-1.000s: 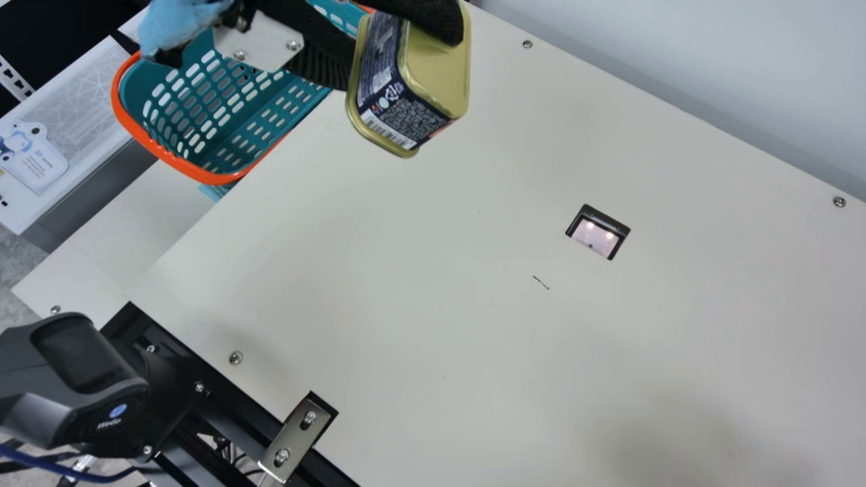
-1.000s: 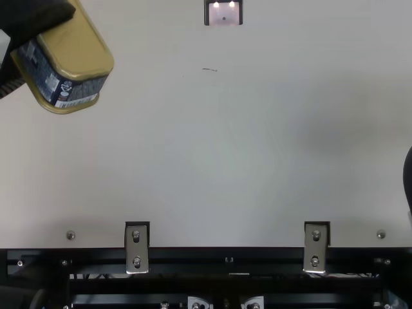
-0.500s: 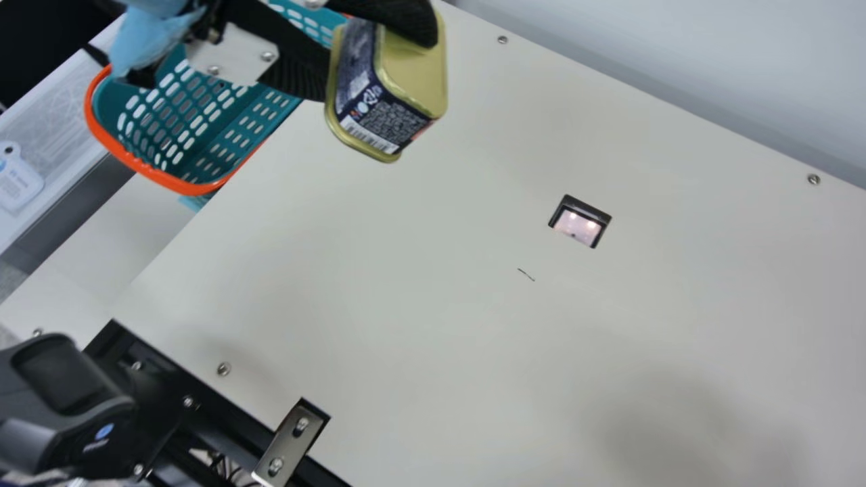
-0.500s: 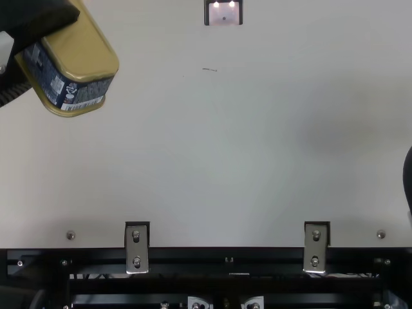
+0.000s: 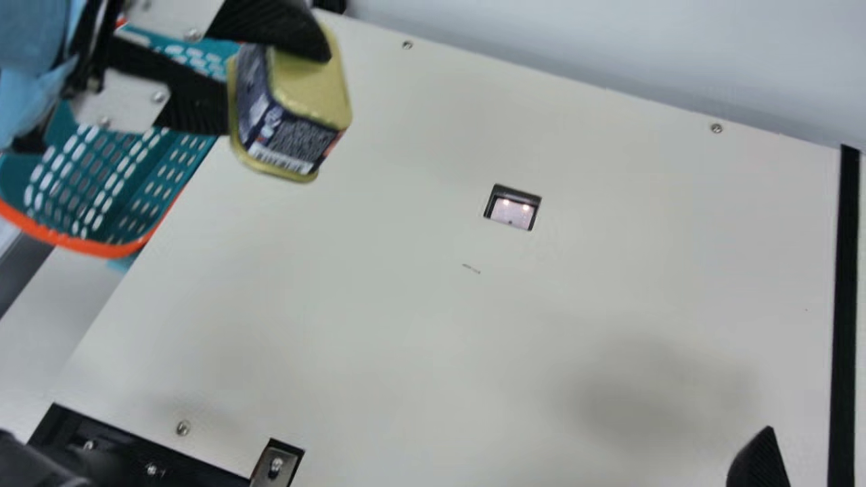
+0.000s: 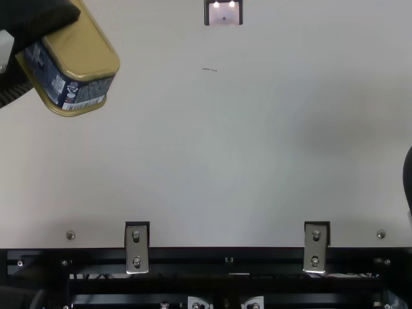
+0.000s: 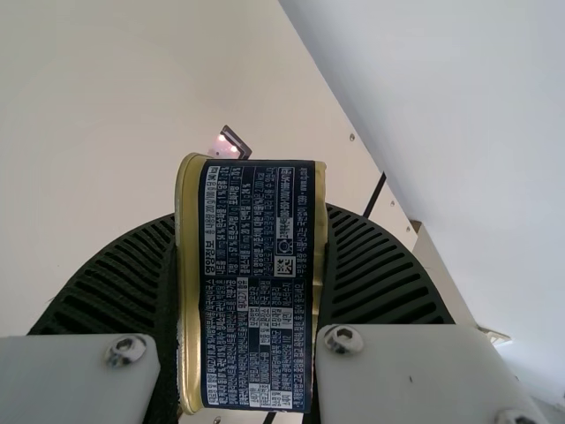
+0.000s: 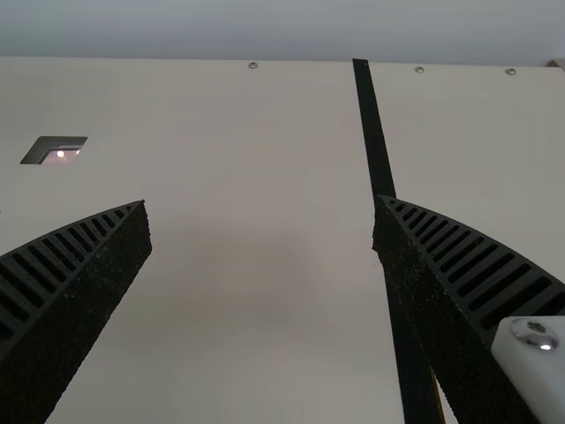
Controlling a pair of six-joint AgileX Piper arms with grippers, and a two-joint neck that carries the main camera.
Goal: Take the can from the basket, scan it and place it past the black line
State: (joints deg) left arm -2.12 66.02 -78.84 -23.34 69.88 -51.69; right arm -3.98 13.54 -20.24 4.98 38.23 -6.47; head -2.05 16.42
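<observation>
I have the can [image 5: 294, 142] clamped between both ribbed fingers [image 5: 270, 30] of my left gripper [image 5: 277, 86], its top and bottom against them, one printed side facing my wrist camera. It hangs tilted above the worktop [image 5: 406, 338], and in the main view it shows against the left edge, toward the far left corner. Just past that edge sits the basket [image 5: 88, 247], partly behind my left gripper. The scanner window [image 5: 512, 211] is set in the worktop between the can and the black line [image 5: 844, 304], which runs from the far edge down the right side. Near that line is my right gripper [image 5: 759, 461], its fingers spread wide apart
</observation>
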